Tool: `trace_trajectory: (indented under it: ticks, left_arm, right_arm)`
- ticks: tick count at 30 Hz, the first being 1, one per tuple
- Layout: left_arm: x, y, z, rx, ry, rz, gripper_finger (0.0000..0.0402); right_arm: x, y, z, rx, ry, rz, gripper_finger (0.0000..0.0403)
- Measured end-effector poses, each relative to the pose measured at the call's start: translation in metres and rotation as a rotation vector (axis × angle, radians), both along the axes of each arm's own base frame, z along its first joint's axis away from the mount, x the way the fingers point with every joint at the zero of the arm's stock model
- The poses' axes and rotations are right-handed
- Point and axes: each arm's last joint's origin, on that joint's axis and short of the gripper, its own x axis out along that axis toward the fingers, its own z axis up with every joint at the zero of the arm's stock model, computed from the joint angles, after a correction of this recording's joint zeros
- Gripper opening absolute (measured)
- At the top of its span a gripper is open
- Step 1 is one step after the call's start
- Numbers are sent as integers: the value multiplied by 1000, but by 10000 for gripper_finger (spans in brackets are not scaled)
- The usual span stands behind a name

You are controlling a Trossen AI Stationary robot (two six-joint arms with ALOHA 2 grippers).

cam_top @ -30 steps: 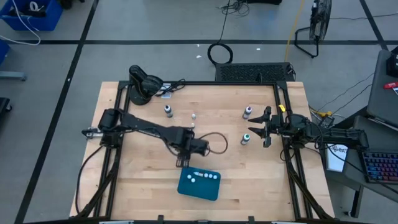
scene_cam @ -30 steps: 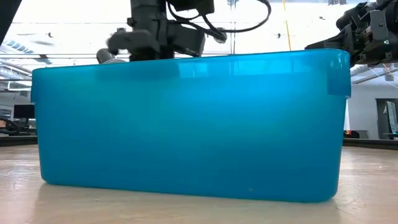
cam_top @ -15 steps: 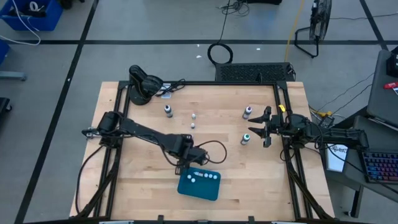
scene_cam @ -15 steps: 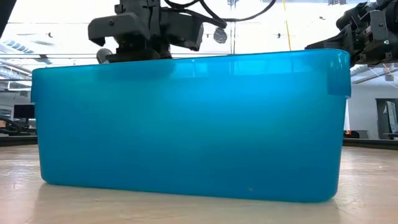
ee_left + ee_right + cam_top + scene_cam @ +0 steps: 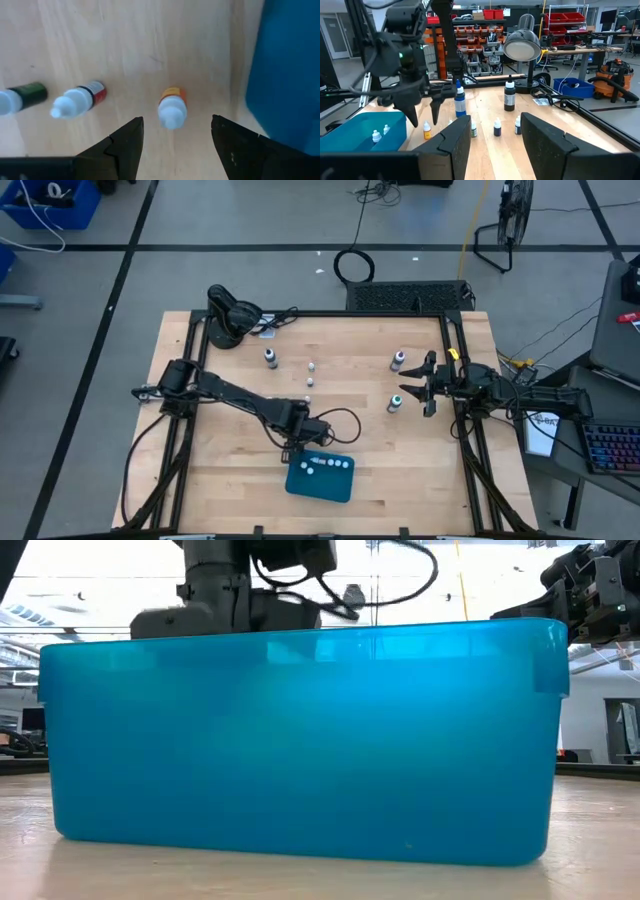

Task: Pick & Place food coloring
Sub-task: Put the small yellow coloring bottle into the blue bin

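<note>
The food coloring is scattered. Several small white-capped bottles lie in the teal tray. An orange-labelled dropper bottle stands on the table beside the tray's far left wall, with a red-labelled and a green-labelled one lying near it. Larger bottles stand farther back. My left gripper points straight down, open, its fingers either side of the orange bottle and above it. My right gripper waits open at the right edge. My left gripper has one finger close beside the teal tray's wall; I cannot tell whether it touches it. It is clear of the orange-labelled bottle.
Two tiny bottles stand mid-table. A blue bottle and a dark one stand upright at the far side, before a black lamp base. In the low view the tray hides the table behind it.
My left gripper has come down and moved a little toward the table's near edge, ending over the orange-labelled bottle beside the tray. In the low view the tray has shifted slightly toward the near edge.
</note>
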Motion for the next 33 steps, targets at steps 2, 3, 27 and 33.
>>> trace_trajectory:
  ticks: [2,3,27,33]
  left_arm:
    - [0,2,-4,-10,-15,4,235]
    - [1,2,-6,-19,-21,6,235]
    - [1,12,-19,-23,-54,-15,234]
    - [1,12,-19,-23,-54,-15,188]
  right_arm:
    - [0,0,0,0,0,0,160]
    - [0,0,0,0,0,0,160]
    - [0,0,0,0,0,0,160]
    - [0,0,0,0,0,0,160]
